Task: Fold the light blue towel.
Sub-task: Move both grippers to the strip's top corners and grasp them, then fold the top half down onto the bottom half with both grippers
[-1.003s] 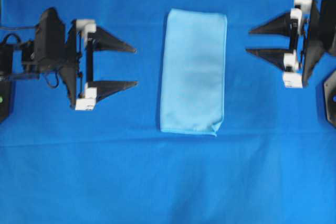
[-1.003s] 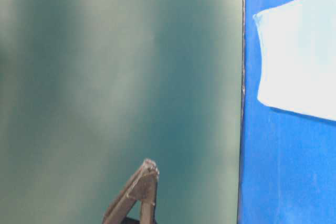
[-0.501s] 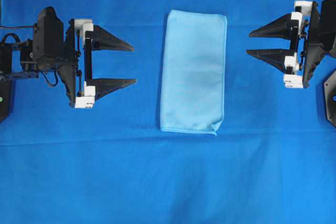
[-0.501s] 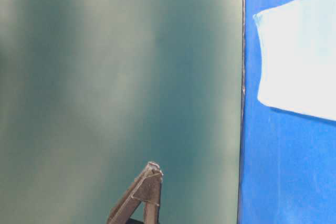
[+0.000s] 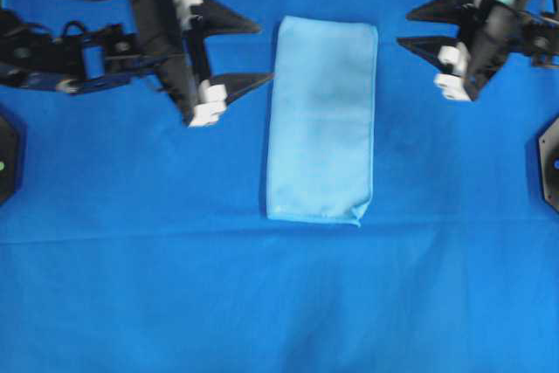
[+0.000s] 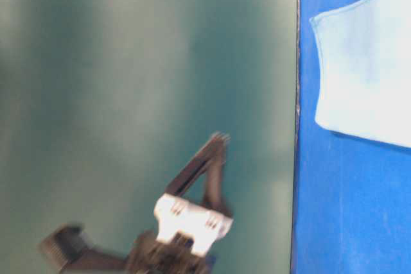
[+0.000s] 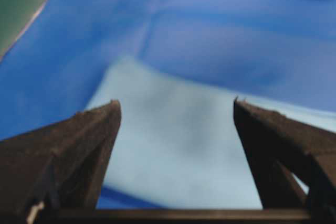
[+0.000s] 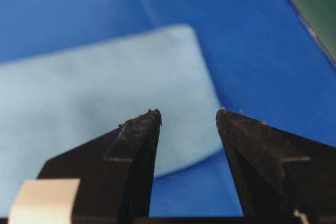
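Observation:
The light blue towel (image 5: 321, 120) lies flat as a tall, narrow rectangle in the middle of the overhead view, with its near right corner slightly rumpled. My left gripper (image 5: 266, 52) is open beside the towel's far left edge, its tips almost touching the cloth. In the left wrist view the towel (image 7: 178, 150) fills the space between the spread fingers of the left gripper (image 7: 175, 102). My right gripper (image 5: 403, 29) is open a short way off the far right corner. The right wrist view shows the right gripper (image 8: 187, 112) over that corner of the towel (image 8: 94, 98). Neither gripper holds anything.
A deep royal-blue sheet (image 5: 279, 303) covers the whole table under the towel. Black arm bases sit at the left edge (image 5: 7, 155) and right edge (image 5: 550, 163). The table-level view shows the towel (image 6: 366, 75), a green backdrop (image 6: 96, 94) and blurred gripper parts (image 6: 192, 216).
Both arms have swung toward the towel's far end. The left gripper travelled right and away, up to the far left edge. The right gripper came down toward the far right corner. The towel is unmoved.

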{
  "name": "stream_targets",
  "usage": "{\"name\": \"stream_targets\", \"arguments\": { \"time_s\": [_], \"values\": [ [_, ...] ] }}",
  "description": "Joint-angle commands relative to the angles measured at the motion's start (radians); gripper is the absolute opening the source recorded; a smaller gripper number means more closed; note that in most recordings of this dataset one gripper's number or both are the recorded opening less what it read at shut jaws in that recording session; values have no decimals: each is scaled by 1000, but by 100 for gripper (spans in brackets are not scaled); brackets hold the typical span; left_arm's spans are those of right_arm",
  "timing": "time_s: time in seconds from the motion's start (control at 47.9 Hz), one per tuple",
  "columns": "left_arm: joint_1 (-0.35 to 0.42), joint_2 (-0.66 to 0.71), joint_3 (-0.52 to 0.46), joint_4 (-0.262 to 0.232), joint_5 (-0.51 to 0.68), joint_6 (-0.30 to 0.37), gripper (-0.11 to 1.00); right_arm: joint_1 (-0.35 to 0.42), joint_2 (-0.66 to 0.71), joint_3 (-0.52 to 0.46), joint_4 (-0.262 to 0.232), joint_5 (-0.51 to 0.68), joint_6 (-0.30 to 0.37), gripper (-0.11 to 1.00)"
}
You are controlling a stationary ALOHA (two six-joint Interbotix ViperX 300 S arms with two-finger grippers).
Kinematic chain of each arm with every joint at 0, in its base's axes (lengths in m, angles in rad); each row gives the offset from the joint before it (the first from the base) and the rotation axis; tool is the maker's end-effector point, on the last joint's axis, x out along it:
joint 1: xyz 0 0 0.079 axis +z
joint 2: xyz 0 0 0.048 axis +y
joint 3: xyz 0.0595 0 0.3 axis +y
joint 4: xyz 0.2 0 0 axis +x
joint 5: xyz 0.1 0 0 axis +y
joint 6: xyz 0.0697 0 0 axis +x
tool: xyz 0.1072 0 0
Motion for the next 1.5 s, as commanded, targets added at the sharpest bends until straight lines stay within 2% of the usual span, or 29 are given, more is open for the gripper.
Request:
{"name": "stream_targets", "arguments": {
  "time_s": [0.0, 0.376, 0.71, 0.773, 0.877, 0.94, 1.044, 1.086, 1.483],
  "values": [
    [38, 63, -63, 2, 2, 0, 82, -34, 86, -48, -14, -9, -2, 54],
    [121, 305, -189, 2, 15, -2, 82, -100, 422, -164, -32, -72, -3, 54],
    [164, 422, -244, 2, 35, -11, 79, -118, 540, -239, -35, -78, -5, 54],
    [163, 431, -250, 2, 60, -11, 74, -118, 541, -241, -35, -77, -3, 53],
    [156, 434, -247, 2, 78, 2, 51, -115, 541, -239, -38, -78, -5, 48],
    [155, 433, -242, 3, 80, 2, 34, -110, 541, -239, -44, -78, -5, 35],
    [155, 433, -241, 5, 80, 9, 11, -104, 541, -238, -49, -78, -5, 6],
    [155, 433, -242, 5, 80, 15, 4, -104, 541, -238, -49, -78, -3, 1],
    [141, 400, -245, 5, 78, 23, 2, -98, 523, -242, -46, -71, 5, 1]
  ]
}}
